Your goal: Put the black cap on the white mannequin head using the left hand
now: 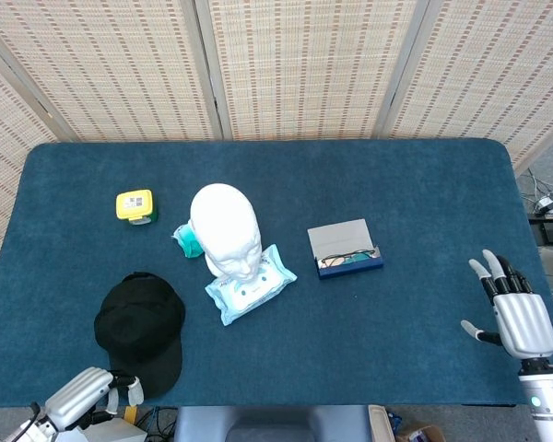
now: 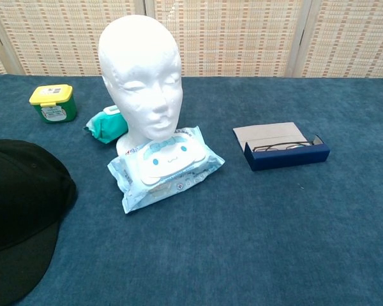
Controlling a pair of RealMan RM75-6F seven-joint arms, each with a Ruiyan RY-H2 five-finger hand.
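While the black cap (image 1: 139,329) is lying flat near the white mannequin head (image 1: 225,226), the left hand (image 1: 90,397) is hovering empty at the counter (image 1: 424,230) edge by its brim, fingers loosely curled, likely lining up a grasp. Right hand (image 1: 518,313) is idling, fingers spread, holding nothing.

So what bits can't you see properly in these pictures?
- Black cap: chest view, the left and bottom edges cut it off.
- Left hand: head view, low at the table's front edge; how its fingers lie is unclear. Chest view misses both hands.
- Teal pouch: head view, partly behind the white mannequin head.
- Glasses case: head view, glasses inside too small to make out.
- Yellow box: chest view, label too small to read.
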